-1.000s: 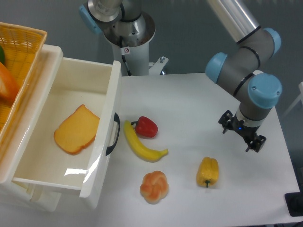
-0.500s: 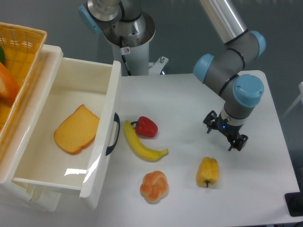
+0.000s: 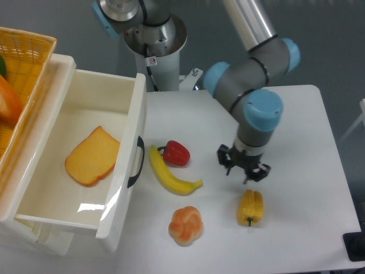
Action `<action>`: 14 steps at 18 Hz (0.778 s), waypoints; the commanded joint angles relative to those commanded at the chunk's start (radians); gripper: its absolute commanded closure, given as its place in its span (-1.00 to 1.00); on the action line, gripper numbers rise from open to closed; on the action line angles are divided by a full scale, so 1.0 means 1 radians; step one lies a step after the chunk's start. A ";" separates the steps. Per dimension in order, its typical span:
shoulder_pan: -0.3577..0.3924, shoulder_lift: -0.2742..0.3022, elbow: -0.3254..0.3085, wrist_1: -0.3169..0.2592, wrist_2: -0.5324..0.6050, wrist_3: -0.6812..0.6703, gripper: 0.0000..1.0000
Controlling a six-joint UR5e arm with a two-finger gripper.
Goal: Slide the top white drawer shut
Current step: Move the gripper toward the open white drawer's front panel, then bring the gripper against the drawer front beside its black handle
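The top white drawer [image 3: 130,128] stands pulled far out at the left, its front with the curved black handle [image 3: 137,162] facing the table's middle. A slice of bread [image 3: 92,156] lies inside it. My gripper [image 3: 243,168] points down over the table to the right of the drawer, well apart from it, just above a yellow pepper [image 3: 250,207]. Its jaws look open and hold nothing.
A red pepper [image 3: 175,153] and a banana [image 3: 169,174] lie close to the drawer front. An orange knotted bun [image 3: 186,225] lies near the table's front edge. An orange-yellow woven basket [image 3: 29,54] sits above the drawer at the far left. The robot base [image 3: 154,40] is behind.
The arm has swung left and slightly down, carrying the gripper from the table's right side toward the middle, next to the yellow pepper. The drawer and the food have not moved.
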 joint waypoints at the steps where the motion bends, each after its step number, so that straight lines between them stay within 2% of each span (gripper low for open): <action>1: -0.014 0.003 0.003 -0.002 -0.023 -0.032 1.00; 3: -0.032 0.015 0.006 -0.032 -0.057 -0.062 1.00; 4: -0.040 0.023 0.014 -0.082 -0.063 -0.062 1.00; 6: -0.054 0.043 0.041 -0.257 -0.092 -0.057 1.00; 7: -0.055 0.045 0.064 -0.326 -0.130 -0.057 1.00; 9: -0.052 0.045 0.106 -0.420 -0.230 -0.060 1.00; 11: -0.046 0.043 0.121 -0.474 -0.323 -0.060 1.00; 14: -0.046 0.045 0.123 -0.494 -0.416 -0.066 1.00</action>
